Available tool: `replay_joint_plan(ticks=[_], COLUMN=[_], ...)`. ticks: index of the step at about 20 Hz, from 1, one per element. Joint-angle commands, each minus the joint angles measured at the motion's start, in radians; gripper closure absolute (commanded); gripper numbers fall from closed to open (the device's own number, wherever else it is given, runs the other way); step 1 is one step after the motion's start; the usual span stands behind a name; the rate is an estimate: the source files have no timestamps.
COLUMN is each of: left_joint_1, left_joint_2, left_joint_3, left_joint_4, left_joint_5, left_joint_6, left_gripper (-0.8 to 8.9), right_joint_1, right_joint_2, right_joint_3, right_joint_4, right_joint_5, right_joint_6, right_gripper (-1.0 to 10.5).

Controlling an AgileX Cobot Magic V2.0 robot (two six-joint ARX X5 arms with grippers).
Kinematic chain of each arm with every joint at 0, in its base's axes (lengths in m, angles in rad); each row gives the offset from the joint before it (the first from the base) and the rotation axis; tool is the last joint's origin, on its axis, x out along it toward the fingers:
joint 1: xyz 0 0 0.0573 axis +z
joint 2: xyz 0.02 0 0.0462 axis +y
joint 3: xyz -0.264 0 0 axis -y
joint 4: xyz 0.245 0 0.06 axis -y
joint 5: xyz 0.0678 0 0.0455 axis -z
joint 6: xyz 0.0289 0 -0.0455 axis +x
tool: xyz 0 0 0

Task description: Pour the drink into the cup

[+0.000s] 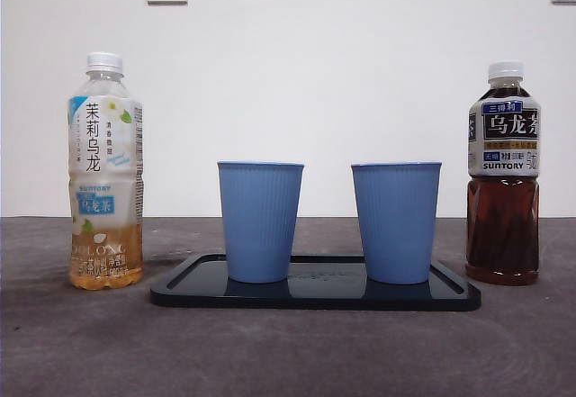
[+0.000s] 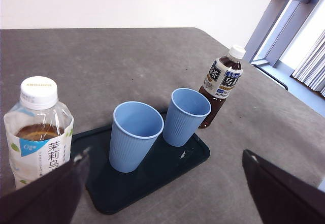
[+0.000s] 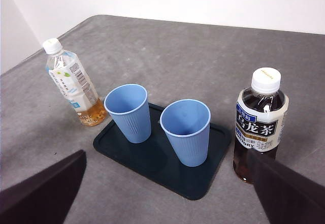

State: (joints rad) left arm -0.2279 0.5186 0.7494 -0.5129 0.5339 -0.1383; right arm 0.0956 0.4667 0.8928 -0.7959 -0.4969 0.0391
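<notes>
The scene is evenly and brightly lit; the cups are mirrored in the glossy tray (image 1: 315,300), and daylight is admitted through a window (image 2: 299,36).

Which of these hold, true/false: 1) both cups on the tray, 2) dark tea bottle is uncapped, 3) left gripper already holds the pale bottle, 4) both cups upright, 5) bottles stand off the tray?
1) True: both blue cups stand on the black tray.
2) False: the dark tea bottle has its white cap on.
3) False: the left gripper is open, above the table, holding nothing; the pale tea bottle stands free.
4) True.
5) True: one bottle at each side of the tray, on the table.
</notes>
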Motion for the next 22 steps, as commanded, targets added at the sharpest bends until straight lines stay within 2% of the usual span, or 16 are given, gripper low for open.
replay_joint_plan(ticks=[1,7,10,18,22], left_joint_1=[-0.004,-0.004,-0.004,-0.004,-0.005], left_joint_2=[0.005,0.005,0.005,0.013,0.025], left_joint_3=[0.019,0.019,0.019,0.018,0.018], left_joint_4=[0.012,0.011,0.012,0.011,0.012], left_joint_5=[0.009,0.009,0.009,0.009,0.009], left_joint_6=[0.018,0.014,0.014,0.015,0.018], left_gripper=[3.14,3.15,3.15,3.15,3.15], right_joint_1=[0.002,0.002,0.002,0.026,0.056], right_joint_2=[0.005,0.022,0.03,0.059,0.137], right_joint_3=[0.014,-0.006,-0.06,-0.319,-0.431], right_joint_4=[0.009,0.024,0.085,0.444,0.653], right_joint_5=[-0.002,0.019,0.035,0.132,0.178], right_joint_6=[0.036,0.075,0.107,0.19,0.212], right_gripper=[4.2,4.3,4.3,4.3,4.3])
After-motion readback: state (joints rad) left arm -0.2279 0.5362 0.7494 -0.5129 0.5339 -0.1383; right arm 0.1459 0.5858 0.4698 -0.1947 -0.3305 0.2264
